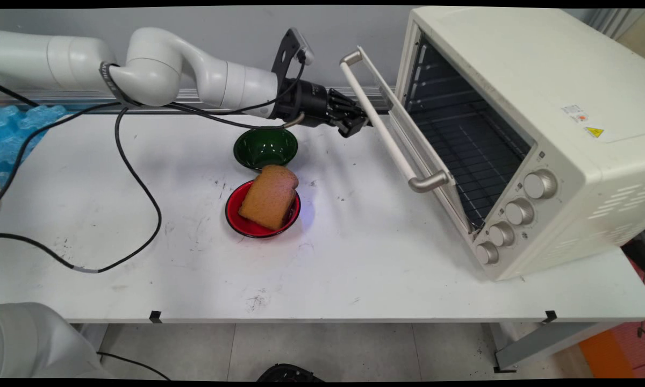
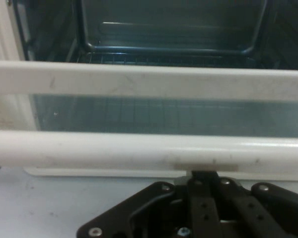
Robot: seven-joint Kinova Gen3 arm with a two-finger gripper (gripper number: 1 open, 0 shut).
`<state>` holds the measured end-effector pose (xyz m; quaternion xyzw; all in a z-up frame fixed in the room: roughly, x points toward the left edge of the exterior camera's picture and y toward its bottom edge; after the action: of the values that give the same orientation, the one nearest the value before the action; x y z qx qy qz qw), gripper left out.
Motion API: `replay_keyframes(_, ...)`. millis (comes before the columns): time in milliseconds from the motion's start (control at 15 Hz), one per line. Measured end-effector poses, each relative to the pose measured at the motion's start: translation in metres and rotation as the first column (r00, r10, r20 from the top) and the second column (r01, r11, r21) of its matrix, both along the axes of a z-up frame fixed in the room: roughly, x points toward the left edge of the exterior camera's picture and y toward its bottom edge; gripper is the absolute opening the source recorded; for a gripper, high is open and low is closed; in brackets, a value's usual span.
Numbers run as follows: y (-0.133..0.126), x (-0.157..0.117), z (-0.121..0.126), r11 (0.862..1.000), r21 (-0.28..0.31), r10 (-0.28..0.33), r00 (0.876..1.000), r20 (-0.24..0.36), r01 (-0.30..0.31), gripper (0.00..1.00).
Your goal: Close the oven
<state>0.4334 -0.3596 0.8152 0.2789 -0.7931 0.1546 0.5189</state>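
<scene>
No lettering I can read from here: just a yellow warning triangle sticker (image 1: pixel 594 131) and a small white label (image 1: pixel 575 113) on top of the cream toaster oven (image 1: pixel 564 123) at the right. My arm reaches level across the far side of the table (image 1: pixel 355 269), wrist pointing right, with the gripper (image 1: pixel 359 121) right up against the handle bar (image 1: pixel 379 121) of the half-open oven door (image 1: pixel 408 140). In the hand view the handle (image 2: pixel 149 151) runs straight across just beyond the black linkage; whether the fingers are spread or closed, I cannot tell. Just below the wrist sits a green bowl (image 1: pixel 265 147), and nearer me a red bowl (image 1: pixel 262 210) carrying a slice of brown bread (image 1: pixel 269 195).
</scene>
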Motion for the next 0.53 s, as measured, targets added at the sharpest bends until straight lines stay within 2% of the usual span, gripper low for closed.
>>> replay_keyframes(533, -0.0091, -0.0061, 0.003, 1.0, -0.014, -0.001, 1.0, -0.006, 0.001, 0.0)
